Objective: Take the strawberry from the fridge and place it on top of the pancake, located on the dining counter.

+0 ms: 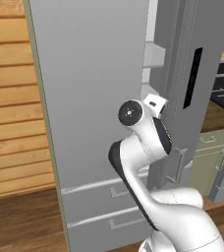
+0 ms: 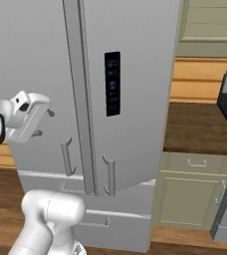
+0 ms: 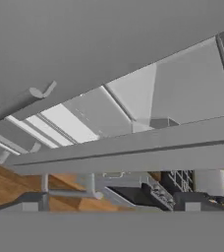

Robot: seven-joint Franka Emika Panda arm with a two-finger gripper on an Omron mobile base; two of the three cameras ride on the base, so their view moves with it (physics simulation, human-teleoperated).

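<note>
**Robot arm at the part-open fridge, strawberry not yet found**

Wood-plank walls and sage-green cabinets frame a tall light-grey two-door fridge (image 2: 135, 99) with vertical bar handles. Its right door (image 1: 94, 98) stands swung out, leaving a gap through which pale shelves (image 1: 153, 54) show. A white two-finger gripper (image 2: 43, 122) hovers just beside the left door's handle (image 2: 65, 157), jaws spread wide and holding nothing, probably placed to pull the right door wider. The small red strawberry cannot be made out; presumably it sits somewhere inside, hidden behind the door.
</note>
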